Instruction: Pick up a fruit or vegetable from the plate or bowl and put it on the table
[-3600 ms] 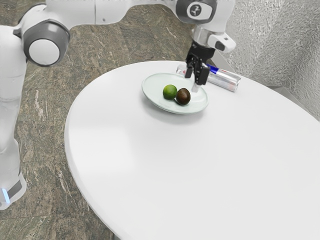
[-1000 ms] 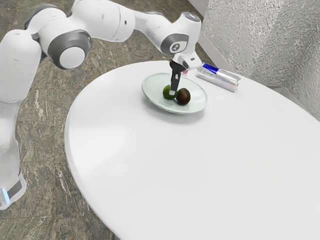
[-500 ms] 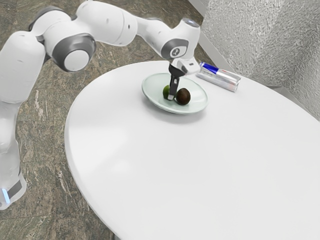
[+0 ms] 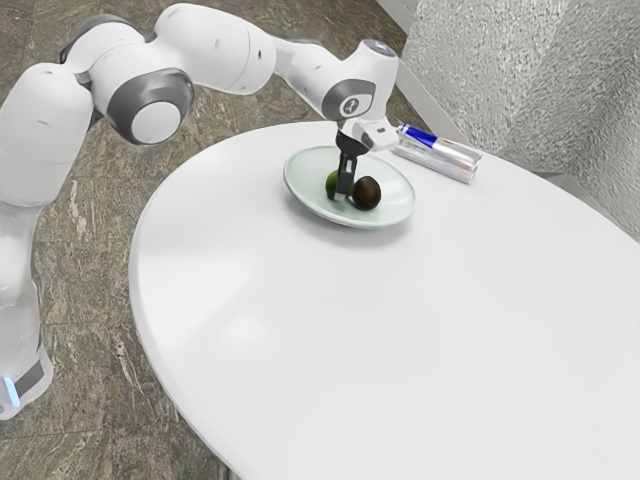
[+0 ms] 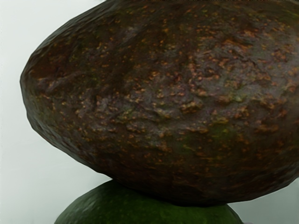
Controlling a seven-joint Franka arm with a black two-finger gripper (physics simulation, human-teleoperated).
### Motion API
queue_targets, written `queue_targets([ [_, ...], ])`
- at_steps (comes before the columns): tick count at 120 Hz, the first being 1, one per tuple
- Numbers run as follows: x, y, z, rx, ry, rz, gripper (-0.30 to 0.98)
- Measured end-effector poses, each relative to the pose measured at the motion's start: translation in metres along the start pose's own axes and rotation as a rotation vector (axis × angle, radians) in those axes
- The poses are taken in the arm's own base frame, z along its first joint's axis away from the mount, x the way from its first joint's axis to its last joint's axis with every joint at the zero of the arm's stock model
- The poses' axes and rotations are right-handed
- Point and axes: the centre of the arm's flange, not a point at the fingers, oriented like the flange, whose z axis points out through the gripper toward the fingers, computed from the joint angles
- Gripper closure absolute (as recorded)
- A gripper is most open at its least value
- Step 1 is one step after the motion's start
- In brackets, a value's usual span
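- Reaching over the plate (image 4: 308, 179) from the exterior view's left, our arm (image 4: 215, 45) points its gripper (image 4: 342, 195) down among the fruit, low over the plate's middle.
- Our plate is round, pale and slightly see-through, with a raised rim. It stands on the white table (image 4: 300, 320) and has two fruits in it.
- One is the dark brown avocado (image 4: 367, 193), lying inside the rim, just beside our gripper on the exterior view's right.
- The other is the green lime (image 4: 331, 184), also inside the plate, partly hidden from us behind the gripper in the exterior view.
- Under our hand, the wrist view has the avocado's bumpy, orange-flecked skin very near, overlapping part of the lime. We see the two close together but cannot tell whether they touch.
- As for our hand, we cannot tell whether it is released or clenched, nor whether it has a grasp on either fruit.
- Outside the plate, a silver can (image 4: 447, 160) with a blue patch lies on its side on our table, near the edge by the rough grey wall (image 4: 500, 80).
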Motion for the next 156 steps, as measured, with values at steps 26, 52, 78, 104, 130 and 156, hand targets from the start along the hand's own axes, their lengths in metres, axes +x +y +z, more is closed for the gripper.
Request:
queue_targets([
  [26,0.003,-0.001,-0.025,0.014,0.025,-0.002,0.30],
  [52,-0.002,0.008,-0.076,0.018,0.063,0.000,0.32],
  [78,0.045,0.083,-0.100,-0.001,0.078,0.120,0.32],
  [104,0.089,0.174,-0.103,-0.026,0.079,0.248,0.32],
  [130,0.116,0.235,-0.089,-0.029,0.057,0.312,0.32],
  [156,0.124,0.255,-0.077,-0.037,0.039,0.305,0.13],
])
